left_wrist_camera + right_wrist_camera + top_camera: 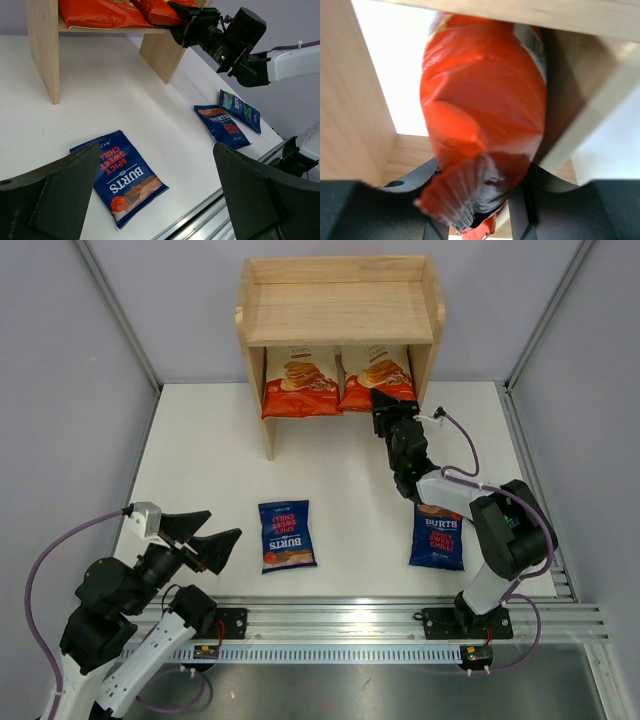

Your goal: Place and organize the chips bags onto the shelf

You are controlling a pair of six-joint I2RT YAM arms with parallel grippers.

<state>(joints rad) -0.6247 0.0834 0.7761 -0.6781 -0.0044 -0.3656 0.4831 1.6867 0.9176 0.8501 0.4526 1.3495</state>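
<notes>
While my right jaws pinch the crimped end of a glossy orange-red bag on the lower tier of the shelf, my left jaws gape empty; a dark blue bag on the worktop reads "BURTS Spicy Sweet Chilli".

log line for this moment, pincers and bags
left pincer: open, empty | right pincer: shut on right orange bag at shelf | left orange bag: shelved | blue bags: three on table
</notes>
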